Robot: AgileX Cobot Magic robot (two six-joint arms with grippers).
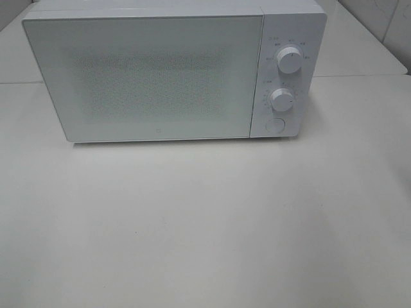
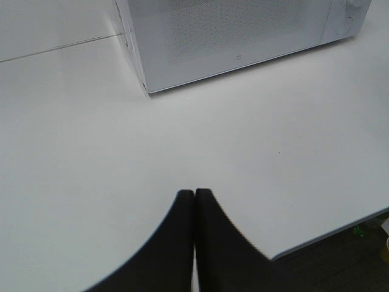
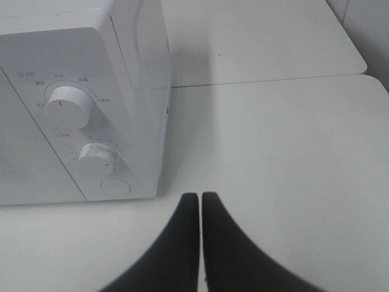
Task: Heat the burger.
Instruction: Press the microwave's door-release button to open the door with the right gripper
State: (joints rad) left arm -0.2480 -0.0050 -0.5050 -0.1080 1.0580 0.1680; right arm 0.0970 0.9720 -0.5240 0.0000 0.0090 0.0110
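1. The left gripper (image 2: 194, 193) was clenched, its two black fingers pressed together with nothing between them, above bare counter (image 2: 91, 140).
2. The right gripper (image 3: 200, 196) was clenched the same way on nothing, near the microwave's (image 3: 79, 103) front right corner but apart from it.
3. In the left wrist view the counter's outer edge (image 2: 328, 234) ran close beside that gripper, with a drop to darker floor past it.
4. In the high view a broad strip of bare counter lay open in front of the microwave, clear across the frame.
5. One microwave stood toward the back with its one door (image 1: 144, 77) shut. Open counter lay on both sides, with more on its right.
6. Its panel carried two knobs, an upper (image 1: 288, 61) and a lower (image 1: 281, 99), and one round button (image 1: 275, 124) beneath them.
7. A seam (image 3: 267, 82) crossed the counter beside the microwave, and a second slab lay beyond it.
8. The burger showed in no view. Whether it sat behind the speckled door could not be told.
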